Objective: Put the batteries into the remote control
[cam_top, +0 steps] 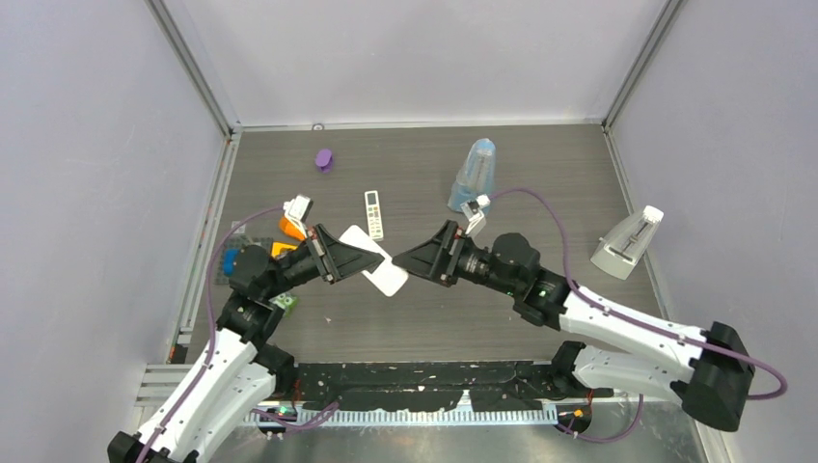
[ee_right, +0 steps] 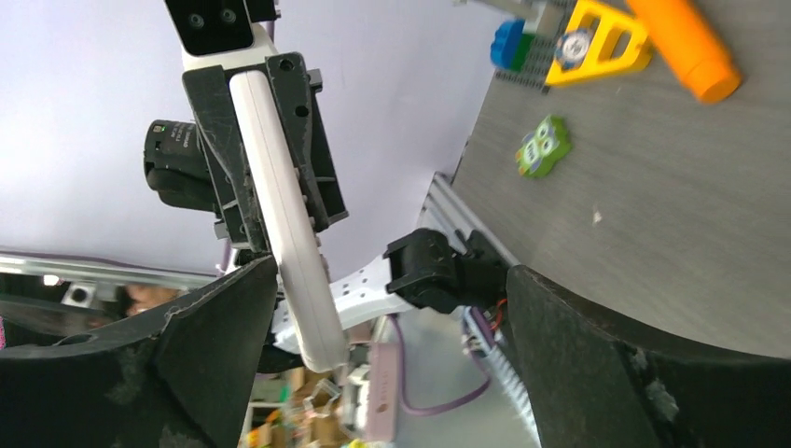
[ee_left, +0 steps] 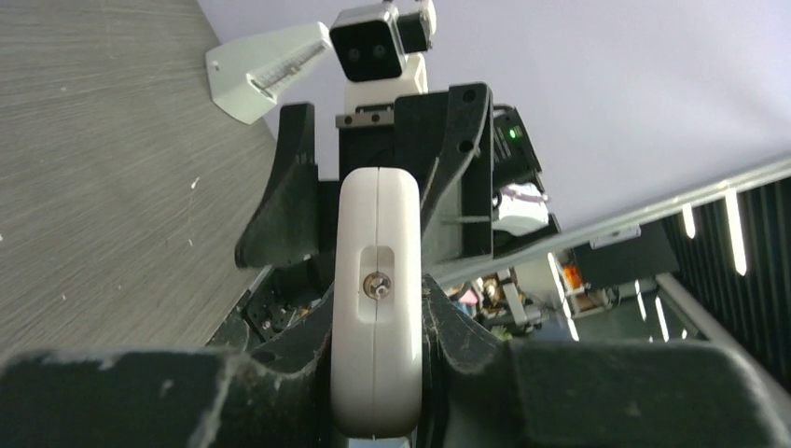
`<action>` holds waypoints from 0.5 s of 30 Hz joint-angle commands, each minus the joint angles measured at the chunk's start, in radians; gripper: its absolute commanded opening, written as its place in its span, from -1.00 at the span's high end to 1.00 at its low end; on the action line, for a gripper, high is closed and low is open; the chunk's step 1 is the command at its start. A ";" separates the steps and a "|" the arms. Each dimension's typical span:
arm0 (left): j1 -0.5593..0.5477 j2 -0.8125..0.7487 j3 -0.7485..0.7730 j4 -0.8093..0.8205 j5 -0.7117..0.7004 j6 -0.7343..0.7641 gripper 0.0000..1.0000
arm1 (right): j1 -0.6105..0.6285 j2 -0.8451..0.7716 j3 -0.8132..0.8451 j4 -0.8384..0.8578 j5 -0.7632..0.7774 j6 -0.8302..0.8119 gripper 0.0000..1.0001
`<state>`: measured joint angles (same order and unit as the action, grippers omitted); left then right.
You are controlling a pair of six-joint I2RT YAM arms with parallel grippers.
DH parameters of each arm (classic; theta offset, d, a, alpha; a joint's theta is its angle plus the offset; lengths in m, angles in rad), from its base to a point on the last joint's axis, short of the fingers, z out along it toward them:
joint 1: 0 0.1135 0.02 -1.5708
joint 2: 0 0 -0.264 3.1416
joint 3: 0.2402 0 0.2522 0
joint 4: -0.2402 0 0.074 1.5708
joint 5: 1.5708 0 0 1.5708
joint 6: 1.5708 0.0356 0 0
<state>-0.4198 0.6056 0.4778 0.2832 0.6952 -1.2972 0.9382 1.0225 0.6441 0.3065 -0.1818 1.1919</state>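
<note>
Remote (cam_top: pixel 389 278), smooth white rounded plastic slab, clamped in L gripper (cam_top: pixel 367 258); R gripper (cam_top: pixel 410 262) spread wide, empty.

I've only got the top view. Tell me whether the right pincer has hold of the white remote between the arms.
Observer: No. The right wrist view shows the right pincer wide open, with the white remote standing in the gap.
Operator: Then tell me what holds it up.
Observer: The left pincer. Its wrist view shows it clamped on the remote's two broad faces.
Operator: Describe the end facing that camera.
Observer: It has a recessed slot with a small metal stud in it.
</note>
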 commanded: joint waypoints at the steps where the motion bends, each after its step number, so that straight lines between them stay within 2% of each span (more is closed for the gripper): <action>1: -0.005 -0.004 0.094 -0.016 0.141 0.133 1.00 | -0.037 -0.097 0.013 -0.117 -0.030 -0.247 -0.96; 5: -0.006 0.038 0.145 -0.081 0.285 0.246 1.00 | -0.047 -0.088 0.095 -0.198 -0.175 -0.468 -0.95; 8: -0.005 0.052 0.176 -0.154 0.334 0.331 1.00 | -0.045 -0.042 0.180 -0.254 -0.303 -0.617 -0.98; 12: -0.006 0.073 0.203 -0.230 0.353 0.419 1.00 | -0.041 0.006 0.240 -0.276 -0.366 -0.685 -0.99; 15: -0.005 0.089 0.218 -0.251 0.360 0.439 1.00 | -0.038 0.012 0.259 -0.283 -0.318 -0.688 -1.00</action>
<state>-0.4255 0.6750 0.6453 0.0849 1.0260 -0.9531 0.8883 1.0355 0.8402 0.0277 -0.4507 0.6022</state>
